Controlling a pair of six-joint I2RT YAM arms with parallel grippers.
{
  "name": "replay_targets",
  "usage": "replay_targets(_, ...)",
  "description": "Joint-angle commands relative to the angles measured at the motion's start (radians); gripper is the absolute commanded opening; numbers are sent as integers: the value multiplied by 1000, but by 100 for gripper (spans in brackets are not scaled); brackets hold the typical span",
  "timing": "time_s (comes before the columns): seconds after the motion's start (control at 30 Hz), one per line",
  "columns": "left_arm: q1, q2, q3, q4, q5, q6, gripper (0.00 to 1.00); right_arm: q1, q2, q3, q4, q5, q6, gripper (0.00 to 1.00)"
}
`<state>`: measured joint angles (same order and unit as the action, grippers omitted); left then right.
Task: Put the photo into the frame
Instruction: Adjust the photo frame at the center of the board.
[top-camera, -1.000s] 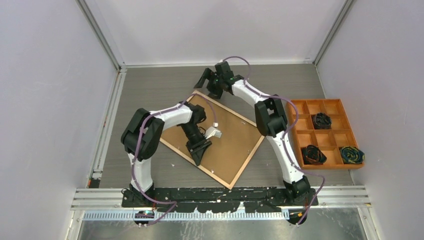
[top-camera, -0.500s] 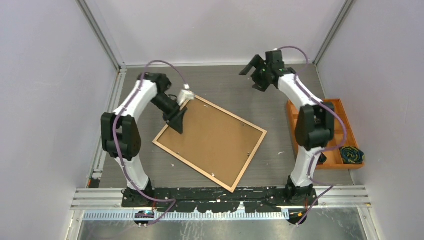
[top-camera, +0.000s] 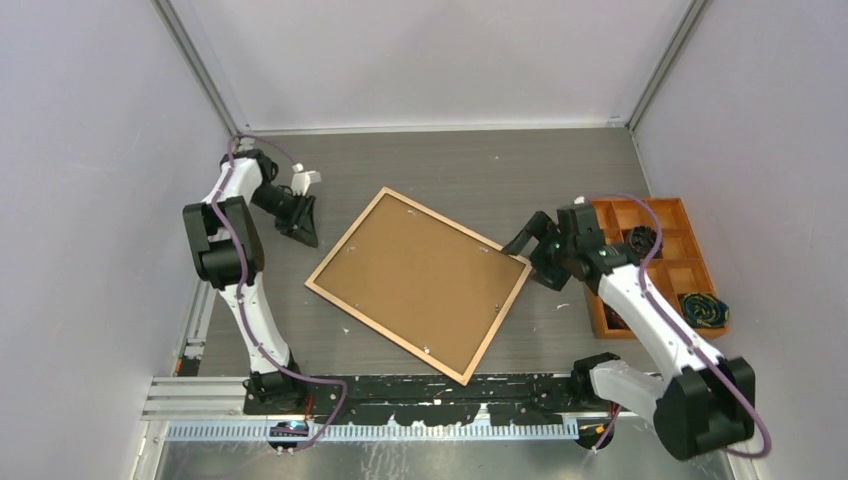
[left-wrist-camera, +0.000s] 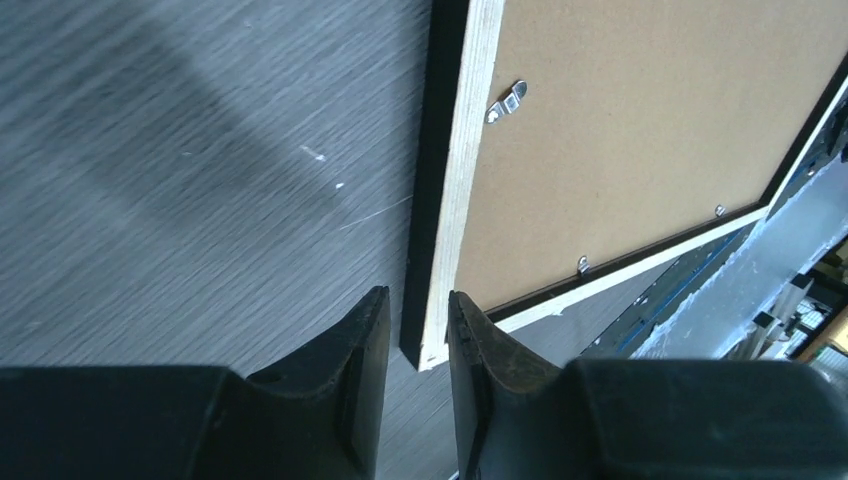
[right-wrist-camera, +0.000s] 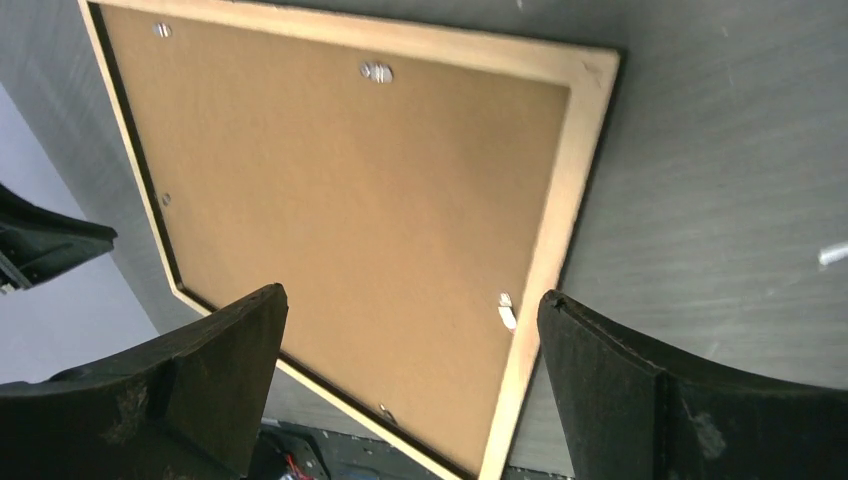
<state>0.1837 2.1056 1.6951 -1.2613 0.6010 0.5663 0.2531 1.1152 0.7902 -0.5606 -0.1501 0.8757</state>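
**Desk:** Where is the frame?

**Operator:** I see the frame (left-wrist-camera: 458, 180) lying flat in the middle of the table (top-camera: 450, 160), turned at an angle, back side up. It has a pale wood rim and a black outer edge against the tabletop. The brown backing board (top-camera: 420, 275) fills it, and small metal turn clips (left-wrist-camera: 505, 100) sit along the inner edge.

**Desk:** And your left gripper?

**Operator:** My left gripper (left-wrist-camera: 417, 300) is at the far left, off the frame's left corner and not touching it. The fingers are all but closed, with a thin slit between them and nothing in it.

**Desk:** And the right one?

**Operator:** My right gripper (top-camera: 528, 256) hangs at the frame's right corner. Its fingers (right-wrist-camera: 215, 370) are spread wide and hold nothing. To its right is the orange compartment tray (top-camera: 652, 203), with dark bundles in a few cells.
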Motion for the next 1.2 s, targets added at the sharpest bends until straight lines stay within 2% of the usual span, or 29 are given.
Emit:
replay_targets(0.0, -17, -27, -53, 36, 42, -15, 29, -2, -137, -83, -83, -20, 50, 100)
replay_targets(0.17, -18, -11, -109, 41, 56, 12, 27, -1, -151, -181, -43, -50, 69, 100)
replay_targets(0.33, -22, -22, -185, 52, 62, 39, 19, -1, 25, -224, 161, -100, 79, 100)
replay_targets(0.43, -22, -33, -219, 44, 58, 55, 12, -1, 154, -192, 257, -125, 74, 100)
replay_targets(0.67, -50, -52, -298, 26, 93, 104, 8, -30, 343, -52, 360, -134, 61, 99)
replay_targets(0.9, -149, -112, -438, 22, 144, 151, 8, -89, 513, 164, 345, -95, 29, 99)
replay_targets(1.0, -156, -133, -470, 21, 158, 152, 9, -92, 569, 261, 261, -24, -19, 98)
replay_targets(1.17, -99, -168, -437, 17, 179, 120, 21, -96, 500, 363, 119, 163, -96, 95)
